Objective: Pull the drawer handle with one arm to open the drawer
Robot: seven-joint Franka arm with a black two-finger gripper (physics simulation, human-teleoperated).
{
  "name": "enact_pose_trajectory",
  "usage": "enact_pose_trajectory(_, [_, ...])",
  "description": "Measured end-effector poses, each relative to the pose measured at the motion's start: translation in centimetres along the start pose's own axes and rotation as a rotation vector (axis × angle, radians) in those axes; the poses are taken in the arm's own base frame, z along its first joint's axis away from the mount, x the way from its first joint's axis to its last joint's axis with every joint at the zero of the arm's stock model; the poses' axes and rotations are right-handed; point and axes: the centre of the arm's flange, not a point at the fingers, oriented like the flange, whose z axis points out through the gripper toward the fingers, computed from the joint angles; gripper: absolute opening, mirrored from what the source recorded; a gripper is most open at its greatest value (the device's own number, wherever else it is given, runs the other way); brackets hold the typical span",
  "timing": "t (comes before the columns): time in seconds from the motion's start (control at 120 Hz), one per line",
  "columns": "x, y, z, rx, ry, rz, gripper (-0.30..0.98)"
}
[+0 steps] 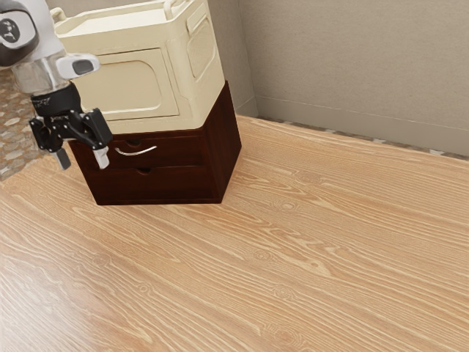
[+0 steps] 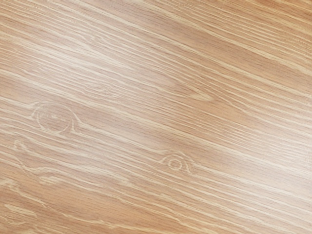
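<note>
The black gripper (image 1: 82,160) hangs in the air at the exterior view's upper left, fingers pointing down and spread apart with nothing between them. Beyond it stands a dark red-brown cabinet (image 1: 159,186) with two drawers, one above the other. Its upper drawer (image 1: 179,148) is closed and carries a curved silver handle (image 1: 137,152), just to the exterior view's right of the gripper and not touched by it. The lower drawer (image 1: 182,182) is also closed. Part of the cabinet's left side is hidden behind the gripper.
On top of the cabinet rests a large cream-coloured box (image 1: 135,84) with raised handles. A wood-grain table (image 1: 293,257) extends around the cabinet's front and side, and its surface (image 2: 156,117) lies beneath my hand in the wrist view. A beige wall (image 1: 359,66) rises behind.
</note>
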Motion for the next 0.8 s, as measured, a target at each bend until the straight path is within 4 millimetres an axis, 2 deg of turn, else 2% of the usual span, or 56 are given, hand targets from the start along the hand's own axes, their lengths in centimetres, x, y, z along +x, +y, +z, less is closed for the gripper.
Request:
enact_pose_trajectory(0.075, [0.5,1.6,-0.2,0.004,0.035,0.037,0.69])
enact_pose_trajectory(0.15, [0.8,1.5,-0.5,0.006,0.062,0.041,0.69])
enact_pose_trajectory(0.175, [0.4,1.4,-1.8,0.008,0.094,0.041,0.69])
enact_pose_trajectory(0.2, [-0.5,1.3,-4.0,0.013,0.141,0.043,0.69])
enact_pose_trajectory(0.25, [-3.6,1.1,-9.6,0.042,0.259,0.064,0.69])
enact_pose_trajectory(0.292, [-5.8,0.7,-12.6,0.067,0.324,0.106,0.69])
enact_pose_trajectory(0.358, [-9.0,0.1,-15.9,0.109,0.403,0.217,0.69])
enact_pose_trajectory(0.417, [-10.9,-0.6,-17.4,0.140,0.435,0.344,0.69])
enact_pose_trajectory(0.533, [-10.4,0.0,-17.7,0.177,0.455,0.606,0.69])
enact_pose_trajectory(0.6, [-9.4,0.2,-17.0,0.196,0.444,0.727,0.68])
enact_pose_trajectory(0.667, [-7.1,0.3,-15.2,0.196,0.417,0.829,0.68])
enact_pose_trajectory(0.742, [-3.8,0.6,-12.2,0.190,0.373,0.929,0.68])
enact_pose_trajectory(0.8, [-2.4,1.1,-10.7,0.191,0.362,1.005,0.68])
